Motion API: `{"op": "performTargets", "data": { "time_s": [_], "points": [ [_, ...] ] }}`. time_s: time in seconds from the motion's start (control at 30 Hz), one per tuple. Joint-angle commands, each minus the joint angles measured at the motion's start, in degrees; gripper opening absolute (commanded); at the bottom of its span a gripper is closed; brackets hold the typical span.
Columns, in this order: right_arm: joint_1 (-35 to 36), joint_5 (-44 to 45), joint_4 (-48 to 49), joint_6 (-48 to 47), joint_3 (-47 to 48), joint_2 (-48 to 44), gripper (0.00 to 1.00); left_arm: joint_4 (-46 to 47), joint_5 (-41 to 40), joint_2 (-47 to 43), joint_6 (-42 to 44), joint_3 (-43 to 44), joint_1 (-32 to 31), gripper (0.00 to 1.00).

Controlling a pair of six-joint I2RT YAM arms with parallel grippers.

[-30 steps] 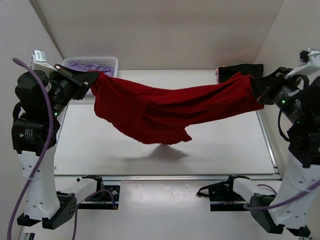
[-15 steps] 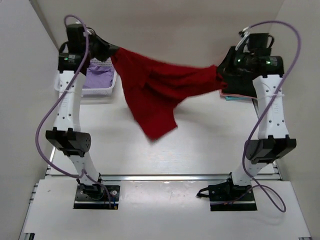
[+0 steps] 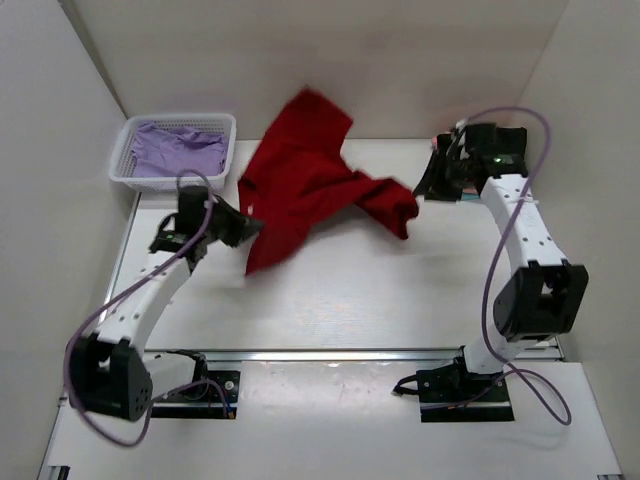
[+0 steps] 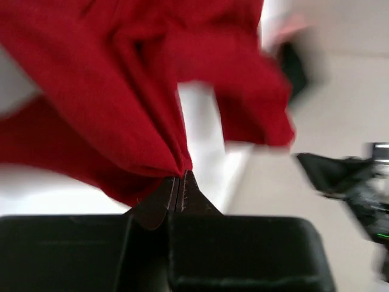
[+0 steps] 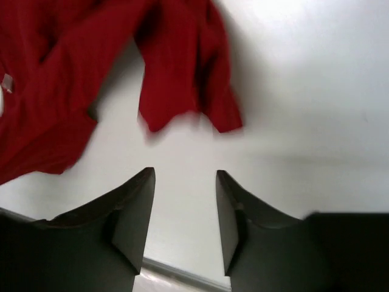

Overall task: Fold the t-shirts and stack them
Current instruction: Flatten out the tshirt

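The deep red t-shirt (image 3: 305, 175) is spread loosely over the middle of the table, one part flung up toward the back wall. My left gripper (image 3: 248, 228) is shut on its near left edge, and the left wrist view shows the cloth (image 4: 121, 91) pinched at the closed tips (image 4: 180, 176). My right gripper (image 3: 428, 183) is open and empty beside the shirt's right end, and its wrist view shows the red cloth (image 5: 91, 73) lying free ahead of the spread fingers (image 5: 185, 176). A lavender t-shirt (image 3: 178, 148) lies in the basket. A black t-shirt (image 3: 512, 135) shows behind the right arm.
The white lattice basket (image 3: 131, 172) stands at the back left corner. A pink and teal edge (image 3: 468, 198) shows under the right arm at the back right. A metal rail (image 3: 330, 353) runs along the table's near edge.
Both arms came down from holding the red shirt stretched high. The right gripper let go of it. The left gripper swung down to the table's left, still holding the cloth.
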Motion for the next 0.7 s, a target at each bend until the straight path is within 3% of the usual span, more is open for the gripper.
{"op": "performTargets", "data": {
  "time_s": [0.0,0.13,0.4,0.57,0.67],
  "points": [
    [-1.4,7.3,0.1,1.4,-7.8,-2.2,0.44,2.0,-0.6,0.9,2.0,-6.4,-1.5,0.06],
    [-0.4,8.5,0.5,0.2,-14.3,-5.0,0.50,3.1,0.6,-1.4,2.2,-11.9,2.4,0.03],
    [5.0,5.0,6.3,0.1,-16.9,0.5,0.50,0.2,1.3,1.6,8.3,-9.2,4.0,0.12],
    [7.4,5.2,8.7,1.4,-16.2,5.8,0.50,1.4,3.1,1.2,11.2,-9.0,6.9,0.45],
    [9.5,5.3,9.9,2.1,-17.2,7.3,0.49,1.9,2.6,1.0,16.2,-6.9,6.0,0.47]
  ]
}}
